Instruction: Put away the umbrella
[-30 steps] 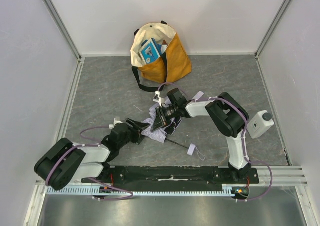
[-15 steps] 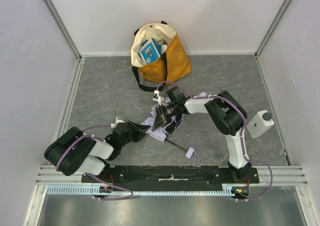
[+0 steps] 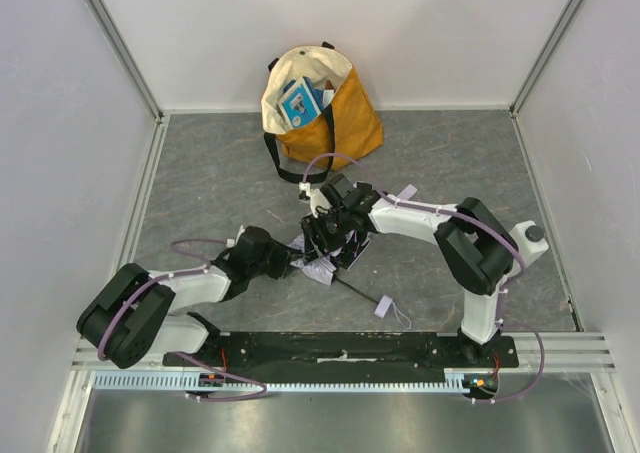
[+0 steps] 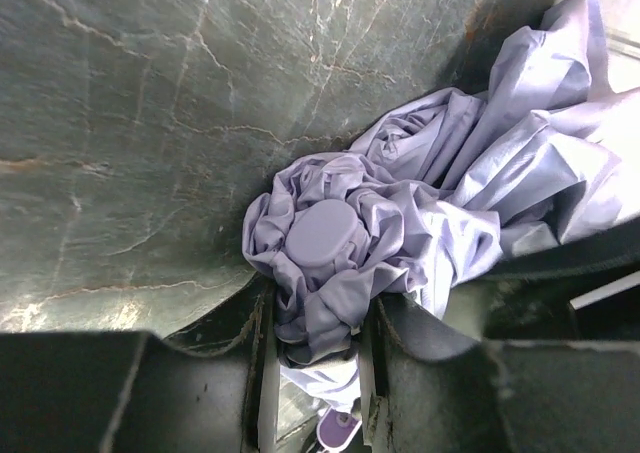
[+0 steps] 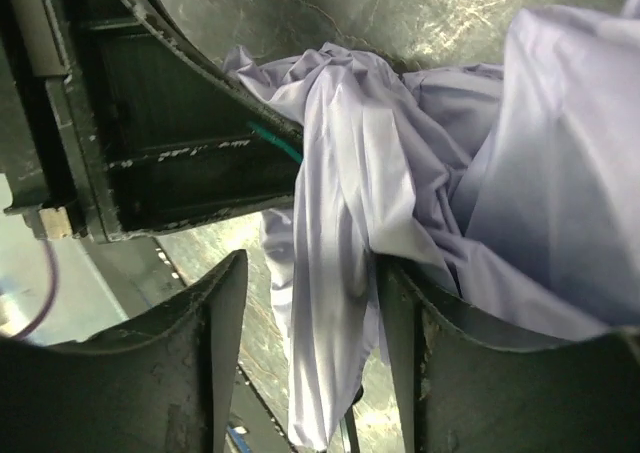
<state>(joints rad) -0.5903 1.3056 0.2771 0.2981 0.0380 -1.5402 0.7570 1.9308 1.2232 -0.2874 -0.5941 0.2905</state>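
The umbrella (image 3: pixel 318 264) lies crumpled on the grey floor mid-table, a pale lavender canopy with its black shaft (image 3: pixel 356 287) running right to a lavender strap (image 3: pixel 386 307). My left gripper (image 3: pixel 291 263) meets it from the left. In the left wrist view the left gripper (image 4: pixel 318 308) is shut on bunched fabric just below the round lavender end cap (image 4: pixel 326 239). My right gripper (image 3: pixel 326 239) sits over the canopy from the right. In the right wrist view the right gripper (image 5: pixel 310 273) is open, with a fold of fabric (image 5: pixel 335 273) hanging between its fingers, against the right one.
A mustard-and-cream tote bag (image 3: pixel 345 118) stands open at the back centre, with books inside and a black strap trailing forward. A white container (image 3: pixel 528 241) sits at the right behind the right arm. Walls close in the left, back and right.
My left gripper has closed on the umbrella's end. My right arm's elbow has swung right while its gripper stayed over the canopy. The strap end shifted slightly.
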